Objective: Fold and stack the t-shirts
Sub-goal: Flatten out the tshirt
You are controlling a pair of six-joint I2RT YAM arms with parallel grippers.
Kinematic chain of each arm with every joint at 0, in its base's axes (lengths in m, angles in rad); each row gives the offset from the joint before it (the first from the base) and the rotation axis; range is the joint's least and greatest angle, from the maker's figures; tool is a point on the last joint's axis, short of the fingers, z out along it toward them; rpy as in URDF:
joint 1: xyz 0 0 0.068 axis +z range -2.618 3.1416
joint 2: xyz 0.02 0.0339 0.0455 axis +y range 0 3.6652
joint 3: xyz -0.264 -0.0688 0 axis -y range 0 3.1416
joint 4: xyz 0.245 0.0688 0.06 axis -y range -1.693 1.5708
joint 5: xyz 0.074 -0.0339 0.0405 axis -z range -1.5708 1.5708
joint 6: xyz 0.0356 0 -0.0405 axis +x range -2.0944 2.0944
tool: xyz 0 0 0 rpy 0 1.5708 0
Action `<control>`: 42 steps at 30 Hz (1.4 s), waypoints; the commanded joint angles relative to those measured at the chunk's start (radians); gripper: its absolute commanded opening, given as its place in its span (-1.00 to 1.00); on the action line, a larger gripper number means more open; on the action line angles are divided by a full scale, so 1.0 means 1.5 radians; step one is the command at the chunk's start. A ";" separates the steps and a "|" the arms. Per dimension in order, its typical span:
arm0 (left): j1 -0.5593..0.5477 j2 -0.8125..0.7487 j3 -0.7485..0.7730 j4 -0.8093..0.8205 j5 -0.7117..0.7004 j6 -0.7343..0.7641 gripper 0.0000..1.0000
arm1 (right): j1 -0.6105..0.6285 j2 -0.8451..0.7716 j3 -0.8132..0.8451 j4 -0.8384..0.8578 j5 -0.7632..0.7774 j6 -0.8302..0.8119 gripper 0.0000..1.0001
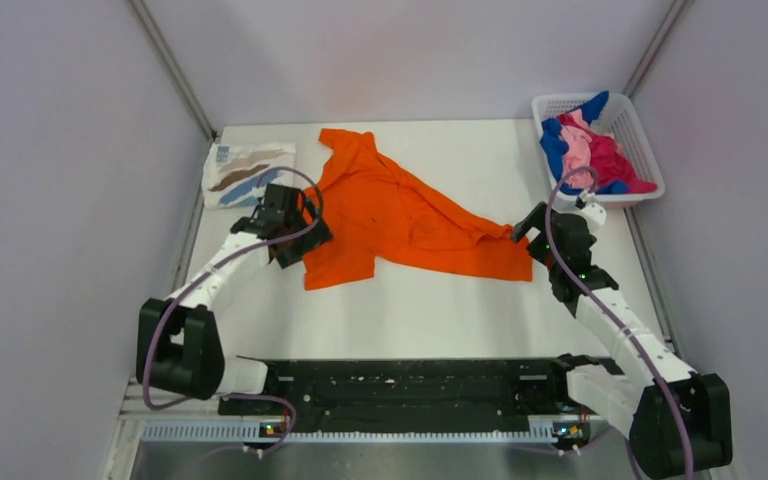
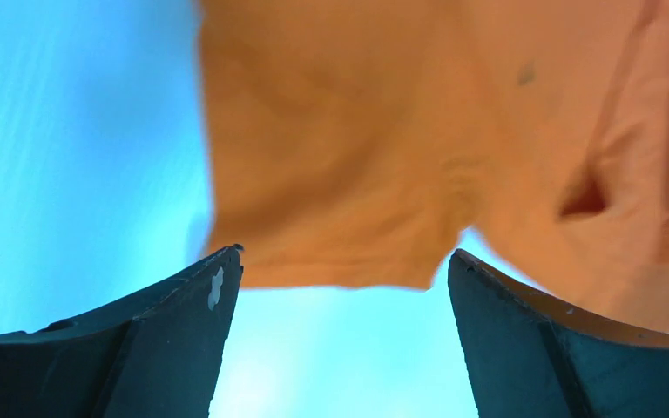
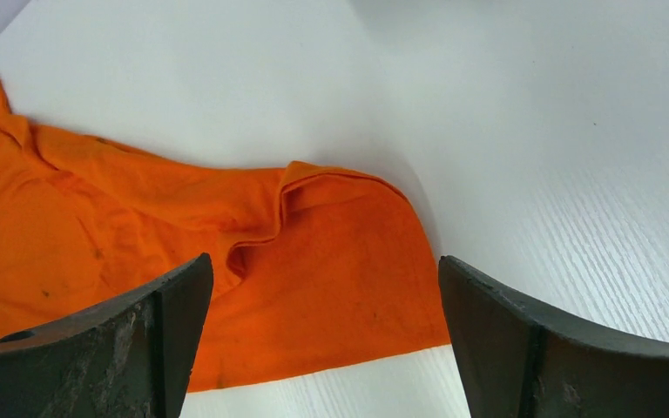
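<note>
The orange t-shirt lies opened out but rumpled across the middle of the top view. One sleeve points to the upper centre and one long corner is drawn out toward the right. It looks light, limp and thin, so it should drape and crease rather than hold a shape, and it will likely drag on the counter rather than slide. The hem corners and sleeve edges look like the best places to pinch, as a single layer there lifts cleanly. The right wrist view shows a doubled-over ridge at that corner, which could be caught as two layers.

The left fingers stand wide apart at the shirt's lower left edge, with nothing between them. The right fingers also stand wide apart just short of the right corner, gripping nothing.

A folded white shirt with brown and blue streaks rests at the upper left. Blue, pink and magenta shirts are heaped in the white lattice basket at the upper right.

No brand, label or readable writing shows, only a few small dark specks on the orange cloth.
</note>
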 commanded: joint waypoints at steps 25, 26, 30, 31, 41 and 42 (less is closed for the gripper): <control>0.025 -0.005 -0.173 0.042 -0.083 -0.020 0.28 | -0.004 0.088 0.054 -0.076 -0.054 -0.039 0.89; 0.024 -0.004 -0.175 0.048 -0.081 -0.021 0.25 | -0.004 0.083 0.052 -0.077 -0.056 -0.038 0.89; 0.024 -0.001 -0.182 0.057 -0.064 -0.013 0.08 | -0.003 0.062 0.049 -0.091 -0.046 -0.036 0.88; 0.023 -0.001 -0.185 0.057 -0.058 -0.010 0.07 | -0.004 0.056 0.048 -0.094 -0.039 -0.033 0.88; 0.012 0.032 -0.205 0.088 -0.038 -0.002 -0.08 | -0.003 0.023 0.032 -0.110 -0.028 -0.021 0.86; 0.011 0.038 -0.202 0.092 -0.033 -0.003 -0.16 | -0.004 0.020 0.031 -0.110 -0.026 -0.019 0.86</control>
